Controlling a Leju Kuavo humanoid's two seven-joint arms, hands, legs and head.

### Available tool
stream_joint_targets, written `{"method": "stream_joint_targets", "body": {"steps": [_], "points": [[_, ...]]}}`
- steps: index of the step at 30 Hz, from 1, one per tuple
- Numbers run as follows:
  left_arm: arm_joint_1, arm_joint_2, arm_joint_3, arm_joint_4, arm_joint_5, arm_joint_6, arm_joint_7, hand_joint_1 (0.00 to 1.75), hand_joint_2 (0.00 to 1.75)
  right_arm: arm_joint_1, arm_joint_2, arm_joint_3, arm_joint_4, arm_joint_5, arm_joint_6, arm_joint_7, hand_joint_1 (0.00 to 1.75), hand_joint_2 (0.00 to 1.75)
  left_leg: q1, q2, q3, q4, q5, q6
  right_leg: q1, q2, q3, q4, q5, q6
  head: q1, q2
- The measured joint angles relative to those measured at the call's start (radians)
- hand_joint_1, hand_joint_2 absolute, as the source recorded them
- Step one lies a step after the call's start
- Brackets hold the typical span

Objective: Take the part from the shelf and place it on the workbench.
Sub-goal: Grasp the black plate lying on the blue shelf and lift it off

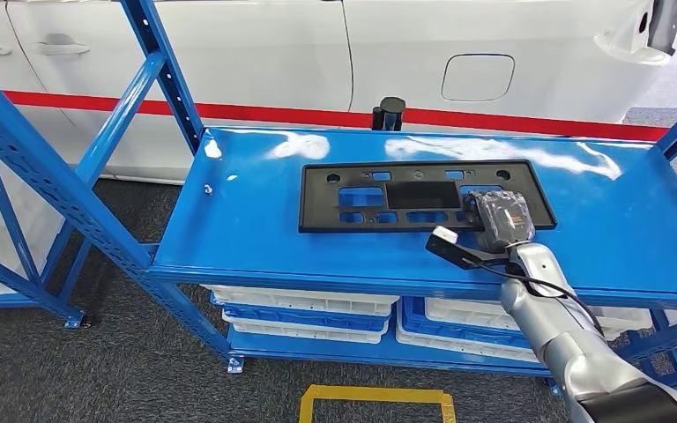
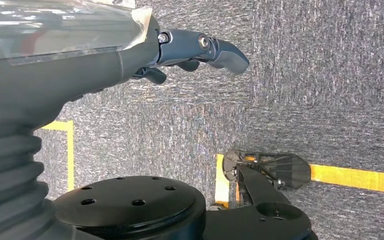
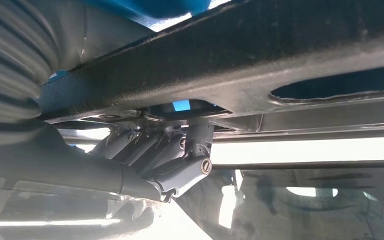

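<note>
The silver right arm [image 1: 573, 344] rises from the lower right of the head view, nearest the camera, and reaches up to the top deck of the blue shelf [image 1: 247, 220]. Its right hand [image 1: 502, 220] rests at the lower right corner of the part [image 1: 419, 196], a flat black rectangular plate with cut-out slots and holes held just above the shelf, centre-right in the frame. From above, the hand's back covers that corner, so the fingers cannot be seen there.

The right wrist view supplies the missing detail: the plate's black edge [image 3: 260, 65] crosses the upper half of the frame, and the dark fingers [image 3: 180, 150] curl down onto its top face at centre-left, so the hand is grasping the part's edge.

The left hand [image 2: 200, 52] appears in the left wrist view at upper centre, hanging over grey carpet [image 2: 330, 90] marked with yellow tape lines [image 2: 360, 177]. Its fingers are loosely curled and hold nothing.

The head view also shows white and blue bins [image 1: 304, 313] on the lower shelf level, a white car body [image 1: 317, 53] with a red stripe across the top of the frame, and a yellow floor marking [image 1: 375, 401] at bottom centre.
</note>
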Motion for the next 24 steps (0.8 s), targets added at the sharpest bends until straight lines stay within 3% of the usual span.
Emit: {"method": "stream_joint_targets", "body": {"steps": [24], "points": [[-0.001,0.000,0.012,0.000,0.019,0.006,-0.045,0.00,1.75,0.020,-0.002,-0.051,-0.024,0.013,-0.014,0.008,1.55,1.75,0.000,0.000,0.000,0.000,0.000,0.000,0.000,0.000,0.000,0.000,0.000,0.000,0.000,0.000]]}}
